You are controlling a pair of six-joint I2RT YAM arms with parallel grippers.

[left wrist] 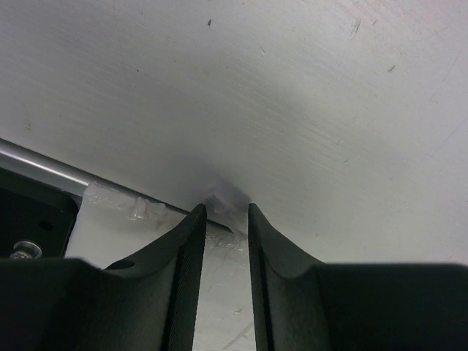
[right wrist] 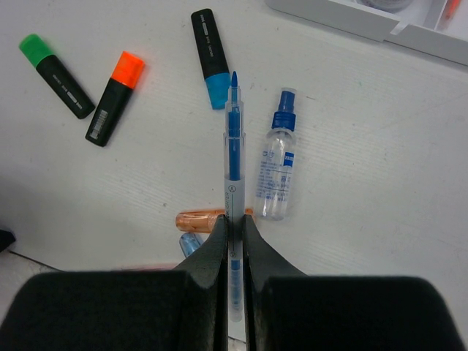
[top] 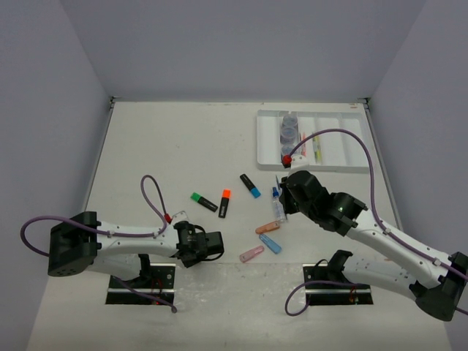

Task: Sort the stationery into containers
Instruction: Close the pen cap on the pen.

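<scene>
Desk (top: 183,146) is white, with the tray (top: 347,139) at its far right. Everything else lies left of the tray or nearer the arm bases.

Right end effector (right wrist: 233,228) sits just in front of the tray's front-left corner, clenched on the pen (right wrist: 233,146). The fingers (right wrist: 256,252) pinch the rear of the barrel and the blue tip sticks out ahead. In the wrist view the barrel crosses over the orange capsule (right wrist: 199,219).

Left end effector (left wrist: 223,212) is well apart from the tray, far front-left, by the desk's near edge. Released: fingers slightly parted, nothing between them, aimed at bare desk beside a strip of tape (left wrist: 121,201).

Three highlighters lie loose front-left of the tray. The blue highlighter (right wrist: 210,58) is closest to it, just off the pen tip. The orange highlighter (right wrist: 115,97) is further left and the green highlighter (right wrist: 55,75) furthest.

Bottle (right wrist: 276,168) lies flat just beside the pen on the tray's side, cap toward the tray, not touching the fingers.

Jars (top: 290,121) stand in a row inside the tray, in a compartment near its left end; can't tell which one. Thin pens (top: 317,150) lie in compartments further right.

Capsules are in front of the tray, near the right end effector. The orange one is closest, the blue capsule (right wrist: 190,243) is beside it and partly hidden by the fingers, and the pink capsule (top: 251,254) is furthest out toward the bases.
</scene>
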